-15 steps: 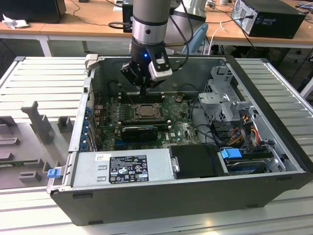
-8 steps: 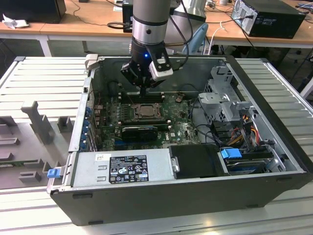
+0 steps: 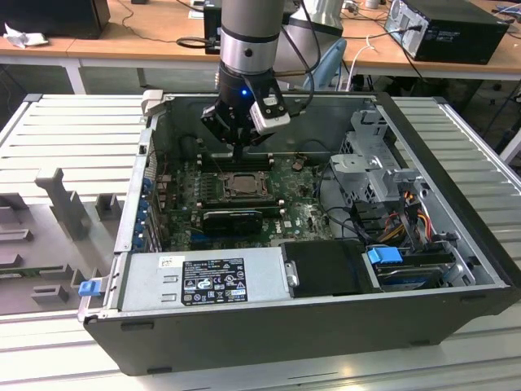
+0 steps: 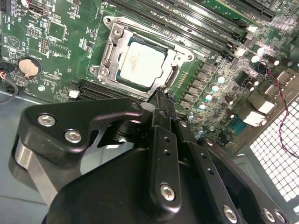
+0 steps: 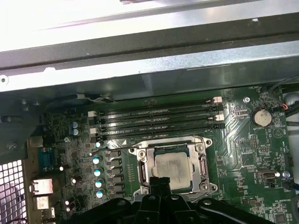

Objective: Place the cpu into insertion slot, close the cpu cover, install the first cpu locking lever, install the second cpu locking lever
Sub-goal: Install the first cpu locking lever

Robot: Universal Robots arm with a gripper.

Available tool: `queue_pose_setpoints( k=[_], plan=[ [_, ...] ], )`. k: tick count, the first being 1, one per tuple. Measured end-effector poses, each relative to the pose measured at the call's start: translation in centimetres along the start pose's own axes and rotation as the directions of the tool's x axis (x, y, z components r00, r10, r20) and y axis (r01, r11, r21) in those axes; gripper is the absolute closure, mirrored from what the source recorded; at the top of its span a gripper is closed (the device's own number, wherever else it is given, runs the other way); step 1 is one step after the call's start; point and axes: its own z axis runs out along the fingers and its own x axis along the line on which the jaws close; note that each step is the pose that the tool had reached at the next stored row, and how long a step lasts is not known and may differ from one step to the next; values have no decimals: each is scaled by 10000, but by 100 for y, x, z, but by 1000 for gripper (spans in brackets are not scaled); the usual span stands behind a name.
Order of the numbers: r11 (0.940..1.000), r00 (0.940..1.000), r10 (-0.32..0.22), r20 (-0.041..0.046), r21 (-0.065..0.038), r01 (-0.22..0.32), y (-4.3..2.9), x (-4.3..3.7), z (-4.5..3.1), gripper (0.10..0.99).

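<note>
- Gripper (image 4: 160, 95): the two black fingers are pressed together, with nothing between them. The tip hangs low inside the open computer case (image 3: 269, 334), right at the near edge of the insertion slot (image 3: 242, 184). Whether the tip touches the rim cannot be told.
- The cpu (image 4: 142, 63): a silvery square seated flat in the insertion slot, just beyond the fingertips in both wrist views.
- The cpu cover (image 5: 198, 156): a grey metal frame lying down around the chip, whose top shows through the central cut-out.
- Motherboard (image 3: 301, 216): a green board on the floor of the case, carrying the socket at about its middle.
- Memory slots (image 5: 156, 122): four long black slots lying parallel, just beside the socket on the side away from the gripper — between the socket and the case wall.
- Capacitors (image 5: 97, 170): a row of small upright cans close along one flank of the socket.
- Coin battery (image 4: 29, 66): a round silver cell set well apart from the socket, on its other flank.
- Power supply (image 3: 203, 281): a grey box along the near wall of the case in the exterior view, well apart from the gripper.
- Drive cage (image 3: 374, 167) and cables (image 3: 407, 216): on the exterior view's right, well clear of the socket.
- Arm (image 3: 248, 41): comes down from above the rear wall of the case, so the wrist stands over the memory slots.
</note>
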Motion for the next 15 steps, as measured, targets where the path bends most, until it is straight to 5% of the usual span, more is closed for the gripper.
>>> queue_pose_setpoints(
  k=[10,15],
  plan=[
    [9962,9962,-871,68,91,871,-1,9,4,980],
    [9959,9954,-903,330,89,901,-10,70,12,980]
  ],
)
